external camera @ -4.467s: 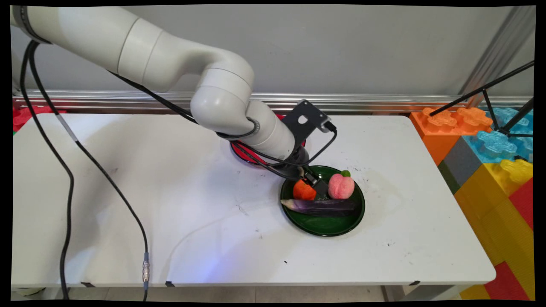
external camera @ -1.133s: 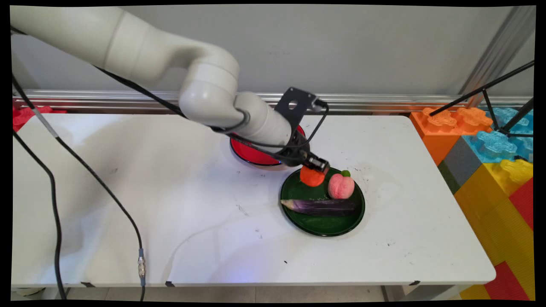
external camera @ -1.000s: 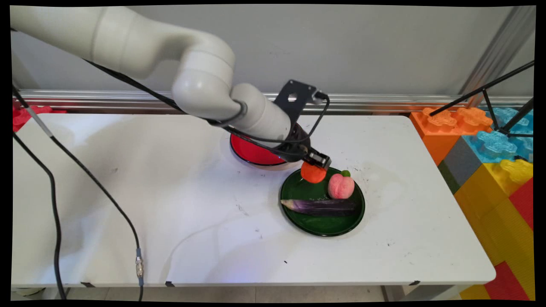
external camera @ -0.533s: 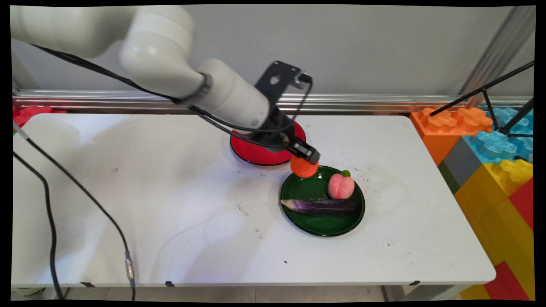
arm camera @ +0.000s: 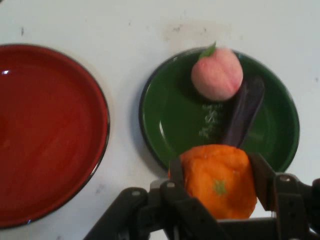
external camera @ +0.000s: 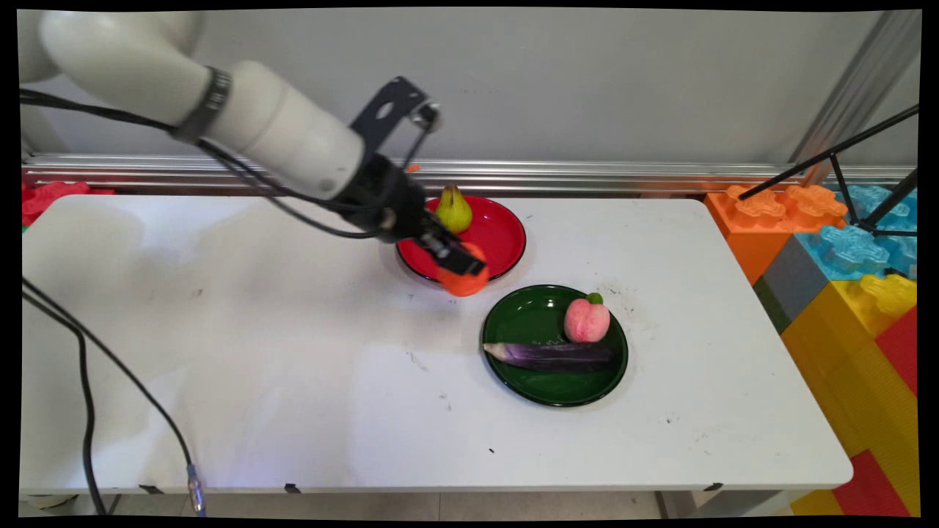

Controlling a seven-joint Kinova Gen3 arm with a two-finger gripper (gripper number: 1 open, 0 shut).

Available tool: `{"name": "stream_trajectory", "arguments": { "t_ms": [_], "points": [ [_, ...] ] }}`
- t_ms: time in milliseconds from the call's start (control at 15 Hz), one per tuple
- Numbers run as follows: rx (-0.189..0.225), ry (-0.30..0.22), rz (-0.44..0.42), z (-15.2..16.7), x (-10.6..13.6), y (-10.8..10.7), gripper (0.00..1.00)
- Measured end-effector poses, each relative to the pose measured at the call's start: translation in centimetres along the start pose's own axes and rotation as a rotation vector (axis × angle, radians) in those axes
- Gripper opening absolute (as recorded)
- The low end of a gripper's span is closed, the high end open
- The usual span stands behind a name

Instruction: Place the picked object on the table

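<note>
up and leftward goes the arm [external camera: 242,125], off the green plate [external camera: 528,381] and over to the near rim of the red plate [external camera: 506,235] on the white table [external camera: 293,352], the orange fruit riding along and a pear [external camera: 453,209] uncovered at the red plate's far side. peach [external camera: 587,320] and eggplant [external camera: 550,355] lie touching on the green plate, eggplant nearer us. gripper [arm camera: 217,172] has its fingers [arm camera: 262,177] clamped on either side of the orange fruit [arm camera: 217,180], held clear of the table.
</note>
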Motion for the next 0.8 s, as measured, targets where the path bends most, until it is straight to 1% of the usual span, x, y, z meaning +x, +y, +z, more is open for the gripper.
{"name": "stream_trajectory", "arguments": {
  "t_ms": [200,267,400,467,533,800],
  "points": [
    [-0.049,-0.022,0.044,-1.4,-2.5,-1.7,0.00],
    [-0.071,-0.033,0.062,-1.6,-3.3,-2.1,0.00],
    [-0.130,-0.063,0.113,-1.8,-5.1,-2.8,0.00],
    [-0.154,-0.074,0.143,-1.7,-5.9,-3.1,0.00],
    [-0.170,-0.081,0.163,-1.6,-6.3,-3.3,0.00],
    [-0.248,-0.123,0.301,-0.1,-8.7,-4.4,0.00]
  ]
}}
